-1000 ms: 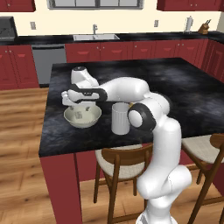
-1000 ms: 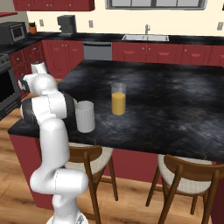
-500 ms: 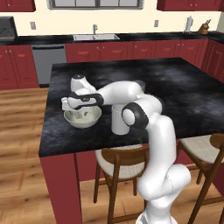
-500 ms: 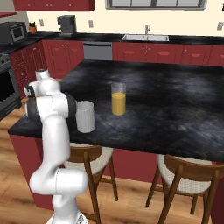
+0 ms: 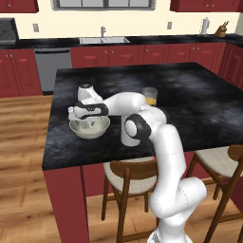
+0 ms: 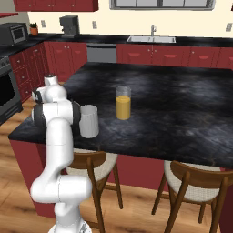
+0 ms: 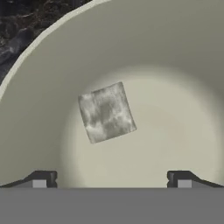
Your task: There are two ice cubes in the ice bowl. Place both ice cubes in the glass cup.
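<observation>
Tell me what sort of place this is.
A home kitchen, rendered rather than real: red cabinets along the wall, a sink under a window, a microwave, and a black stone island with wooden stools tucked under it.

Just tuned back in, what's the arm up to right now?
The arm has its gripper down in the ice bowl on the island counter, jaws wide open and empty. The hand view shows one ice cube lying on the bowl's floor between and ahead of the fingertips, not yet grasped. A white cup stands right beside the bowl, with a glass of orange juice further back.
</observation>
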Controlling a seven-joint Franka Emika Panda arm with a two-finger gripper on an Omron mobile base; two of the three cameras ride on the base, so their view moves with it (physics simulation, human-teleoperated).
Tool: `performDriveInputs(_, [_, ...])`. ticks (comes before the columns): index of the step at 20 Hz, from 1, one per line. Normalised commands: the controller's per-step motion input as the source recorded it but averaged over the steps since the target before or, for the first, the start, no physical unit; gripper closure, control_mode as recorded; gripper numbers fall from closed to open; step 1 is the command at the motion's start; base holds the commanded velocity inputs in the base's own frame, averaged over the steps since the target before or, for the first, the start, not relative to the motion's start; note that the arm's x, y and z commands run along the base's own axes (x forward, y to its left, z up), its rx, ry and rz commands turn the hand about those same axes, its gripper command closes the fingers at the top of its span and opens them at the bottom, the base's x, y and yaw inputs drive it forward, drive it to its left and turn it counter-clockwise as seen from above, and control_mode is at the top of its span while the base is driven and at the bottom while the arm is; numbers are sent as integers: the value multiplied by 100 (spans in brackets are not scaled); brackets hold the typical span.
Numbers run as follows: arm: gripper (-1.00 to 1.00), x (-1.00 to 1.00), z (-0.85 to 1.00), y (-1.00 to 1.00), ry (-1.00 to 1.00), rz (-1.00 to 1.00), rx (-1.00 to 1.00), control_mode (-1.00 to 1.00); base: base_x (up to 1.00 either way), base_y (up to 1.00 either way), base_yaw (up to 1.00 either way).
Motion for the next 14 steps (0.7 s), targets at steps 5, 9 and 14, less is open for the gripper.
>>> performDriveInputs(5, [-100, 32, -31, 0, 7, 0, 0, -100, 0, 0, 0])
performDriveInputs(9, [-100, 35, -24, 0, 2, 0, 0, -100, 0, 0, 0])
performDriveInputs(14, [100, 27, -27, 1, 3, 0, 0, -100, 0, 0, 0])
